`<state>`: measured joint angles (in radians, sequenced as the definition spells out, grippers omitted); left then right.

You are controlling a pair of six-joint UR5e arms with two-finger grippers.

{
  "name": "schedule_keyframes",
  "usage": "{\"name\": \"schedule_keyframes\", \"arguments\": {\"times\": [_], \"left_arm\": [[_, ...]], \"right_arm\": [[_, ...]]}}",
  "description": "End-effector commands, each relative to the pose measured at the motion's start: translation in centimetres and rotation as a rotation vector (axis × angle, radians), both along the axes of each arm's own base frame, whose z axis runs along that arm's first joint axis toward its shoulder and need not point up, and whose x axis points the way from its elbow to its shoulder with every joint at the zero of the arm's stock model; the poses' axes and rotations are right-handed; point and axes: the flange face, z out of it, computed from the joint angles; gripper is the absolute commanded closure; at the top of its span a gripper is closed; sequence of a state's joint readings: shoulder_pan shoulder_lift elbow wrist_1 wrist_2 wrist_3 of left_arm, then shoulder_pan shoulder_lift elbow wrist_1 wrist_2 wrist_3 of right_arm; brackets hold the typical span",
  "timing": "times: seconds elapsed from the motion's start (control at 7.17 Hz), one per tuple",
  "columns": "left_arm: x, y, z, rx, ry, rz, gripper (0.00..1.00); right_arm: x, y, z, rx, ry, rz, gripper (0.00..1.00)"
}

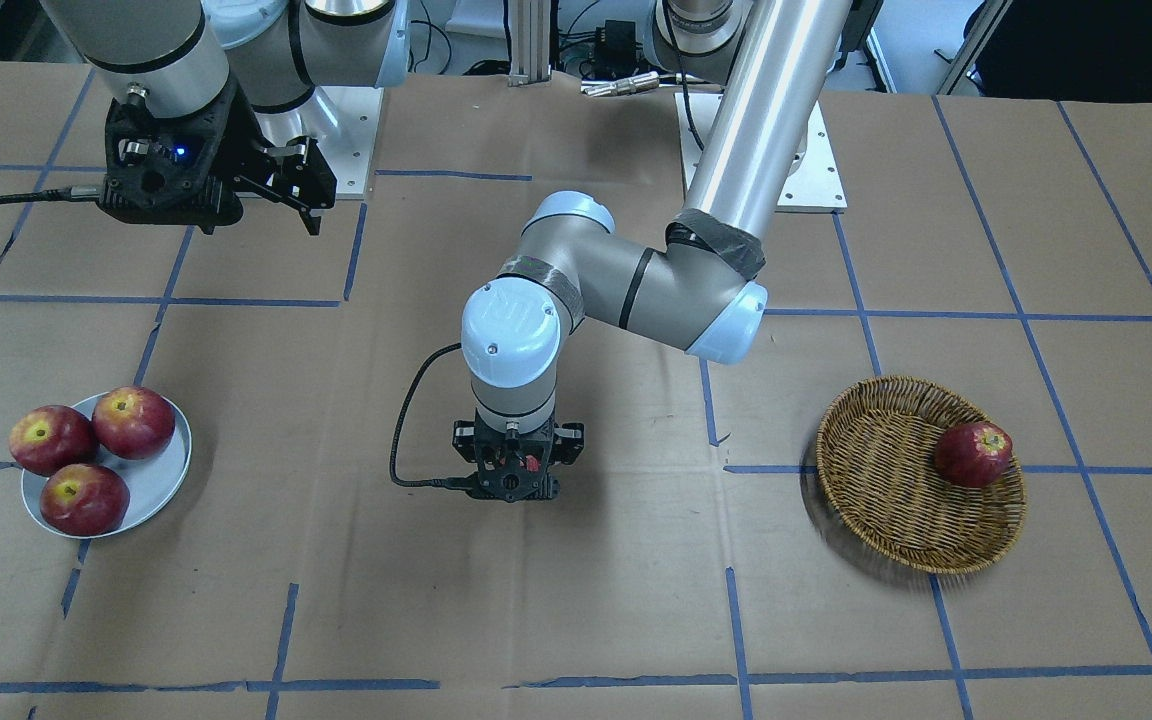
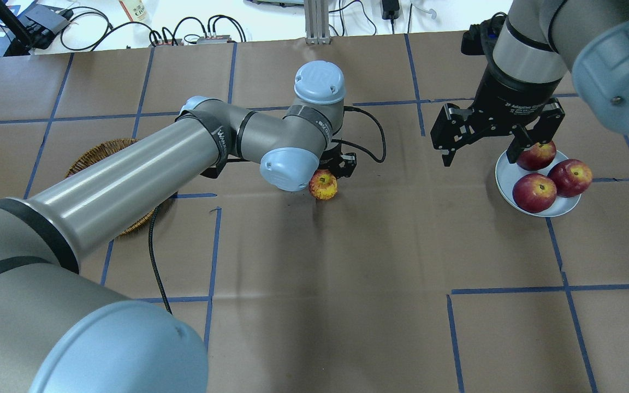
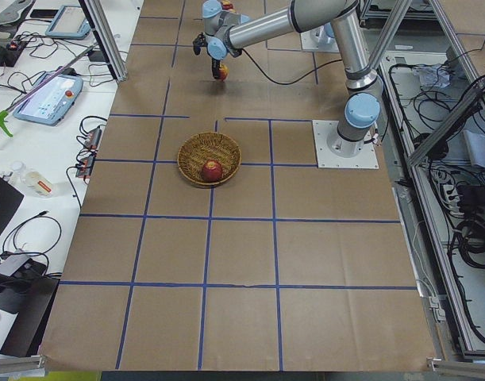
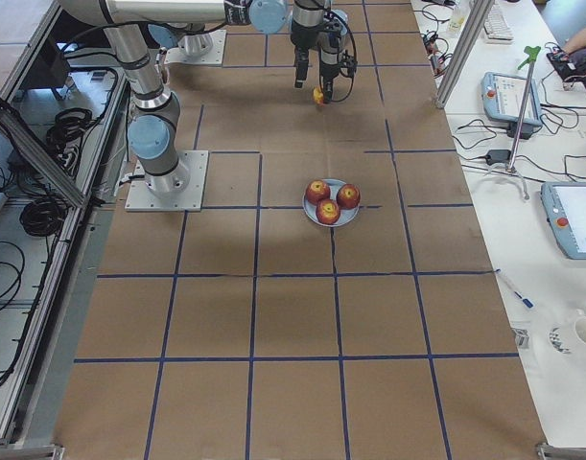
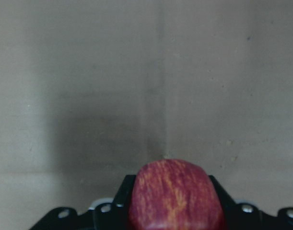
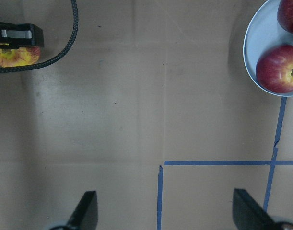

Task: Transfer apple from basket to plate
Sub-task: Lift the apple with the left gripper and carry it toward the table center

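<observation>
My left gripper (image 2: 330,173) is shut on the apple (image 2: 324,185), light red with yellow-orange streaks, and holds it over the middle of the table, between basket and plate. The apple fills the bottom of the left wrist view (image 5: 172,194). The woven basket (image 1: 881,505) lies on my left side, with one darker red apple (image 1: 974,453) in it. The pale grey-blue plate (image 1: 162,478) lies on my right side and carries three dark red apples (image 1: 85,497). My right gripper (image 2: 482,155) is open and empty, hovering beside the plate's inner edge.
Brown paper with blue tape lines covers the table. A black cable (image 1: 406,430) loops from the left wrist. The left arm's long link (image 2: 129,180) stretches past the basket. Arm base plates (image 1: 796,150) sit at the robot's side of the table.
</observation>
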<state>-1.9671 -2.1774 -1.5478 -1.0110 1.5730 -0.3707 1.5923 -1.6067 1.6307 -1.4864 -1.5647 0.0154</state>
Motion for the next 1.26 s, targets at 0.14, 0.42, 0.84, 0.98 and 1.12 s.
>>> {"name": "schedule_keyframes", "arguments": {"times": [0.14,0.42,0.84,0.98,1.12], "left_arm": [[-0.3,-0.1,-1.1,0.014,0.023,-0.003,0.46],[-0.2,0.1,-1.3,0.020,0.022,-0.003,0.01],[0.1,-0.7,3.6,-0.056,0.054,0.001,0.01],[0.6,-1.0,9.0,-0.114,0.068,0.002,0.01],[3.1,-1.2,14.1,-0.127,0.070,0.006,0.01]], "right_arm": [[0.0,0.0,0.0,0.001,0.000,0.000,0.00],[0.0,0.0,0.0,0.001,0.000,0.003,0.00],[0.0,0.0,0.0,0.001,0.000,0.005,0.00],[0.0,0.0,-0.2,0.004,-0.001,0.006,0.00],[0.0,0.0,-0.2,0.004,-0.001,0.008,0.00]]}}
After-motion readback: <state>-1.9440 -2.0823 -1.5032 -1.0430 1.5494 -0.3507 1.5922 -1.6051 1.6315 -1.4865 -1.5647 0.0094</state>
